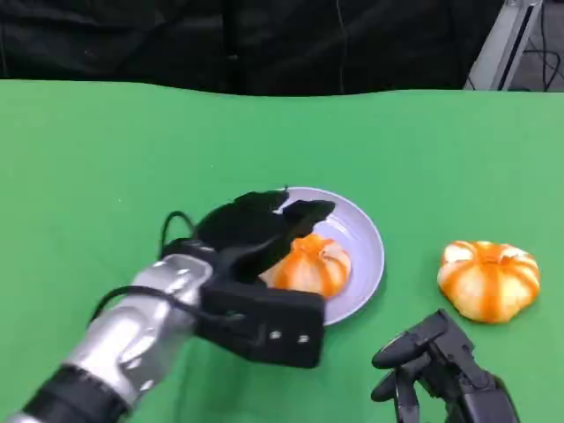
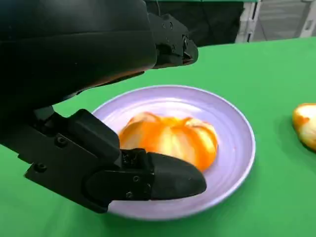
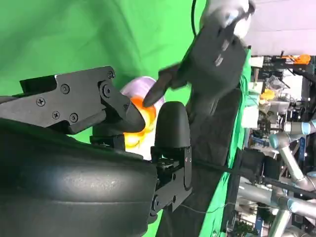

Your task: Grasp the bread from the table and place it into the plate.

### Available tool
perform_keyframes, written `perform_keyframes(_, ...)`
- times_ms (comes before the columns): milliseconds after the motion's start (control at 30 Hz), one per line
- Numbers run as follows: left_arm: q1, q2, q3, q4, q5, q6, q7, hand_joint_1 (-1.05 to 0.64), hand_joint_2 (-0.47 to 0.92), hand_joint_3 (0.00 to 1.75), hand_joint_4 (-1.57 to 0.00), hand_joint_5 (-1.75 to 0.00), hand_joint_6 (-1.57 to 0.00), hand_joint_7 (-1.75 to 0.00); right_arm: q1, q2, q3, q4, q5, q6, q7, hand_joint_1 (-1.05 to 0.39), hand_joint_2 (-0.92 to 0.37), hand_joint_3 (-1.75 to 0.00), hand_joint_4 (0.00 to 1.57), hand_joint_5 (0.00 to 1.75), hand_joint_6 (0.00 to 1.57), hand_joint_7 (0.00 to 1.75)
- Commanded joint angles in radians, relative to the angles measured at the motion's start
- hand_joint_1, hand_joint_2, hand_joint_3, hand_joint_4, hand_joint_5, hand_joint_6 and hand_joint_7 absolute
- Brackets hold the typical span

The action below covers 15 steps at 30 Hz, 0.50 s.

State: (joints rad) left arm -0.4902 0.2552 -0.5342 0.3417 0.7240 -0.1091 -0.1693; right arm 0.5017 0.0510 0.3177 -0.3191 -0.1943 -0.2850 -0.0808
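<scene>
So my left hand (image 1: 256, 233) hung open over the bread (image 1: 310, 264), which sat in the plate (image 1: 366, 247). My right hand (image 1: 432, 366) hung loose, holding nothing, near a second bread (image 1: 487, 279) on the surface (image 1: 106, 150).

One bread (image 1: 310, 264) lies in the plate (image 1: 366, 242), with the left hand (image 1: 256, 231) over the plate's left side. A second bread (image 1: 488, 279) sits on the table (image 1: 106, 150) right of the plate, behind the right hand (image 1: 441, 366)

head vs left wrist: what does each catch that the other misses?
Head only: the right hand, fingers apart and empty, above the green table, and the whole second bread beside it. Left wrist only: a close look at the gap between the left hand fingers and the bread. Both: that bread lying in the lavender plate.
</scene>
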Motion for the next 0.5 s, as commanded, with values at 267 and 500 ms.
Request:
perform_keyframes(267,0.045,0.068,0.043,-0.097,-0.052,0.006,-0.093,-0.96,0.92,0.65,0.00,-0.01,-0.02,-0.06,-0.008,-0.010,-0.014,0.009,0.020,-0.001,0.009,0.00,-0.92,-0.92,0.37,1.75,0.26,1.75)
perform_keyframes(500,0.347,0.054,0.330,-0.192,-0.373,-0.337,0.162,-0.58,0.92,0.40,-0.28,-0.55,-0.37,-0.16,-0.009,-0.006,-0.011,0.010,0.006,-0.001,-0.001,0.01,-0.92,-0.93,0.39,1.75,0.27,1.75)
